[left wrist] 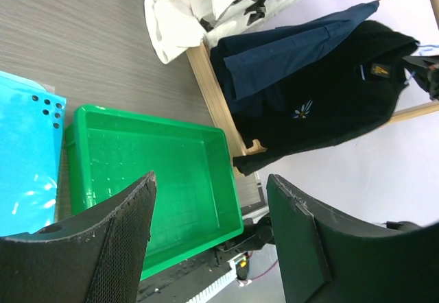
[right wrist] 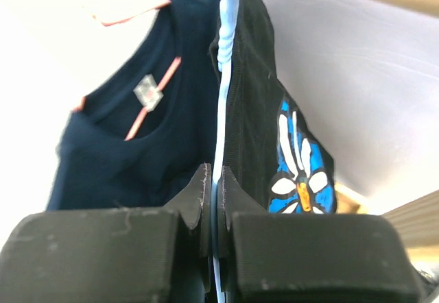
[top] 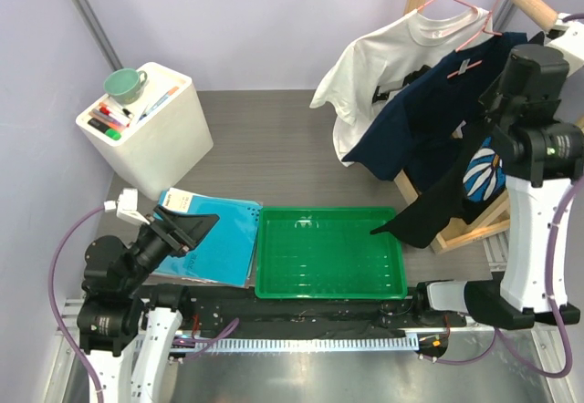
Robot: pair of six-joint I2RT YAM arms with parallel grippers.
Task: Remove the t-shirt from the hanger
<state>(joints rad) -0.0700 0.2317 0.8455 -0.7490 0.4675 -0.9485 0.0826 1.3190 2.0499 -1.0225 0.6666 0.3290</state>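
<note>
Pinching the pale-blue hanger, your right gripper is clamped; left gripper gapes idle. Its black t-shirt hangs from the wooden rail, right rear. Likely soft, light, limp: take hem or shoulder.

Overhead and left-wrist views share the tray; right-wrist view hugs the hanger.

Black t-shirt with blue-white flower print, hanging on thin light-blue hanger
</note>
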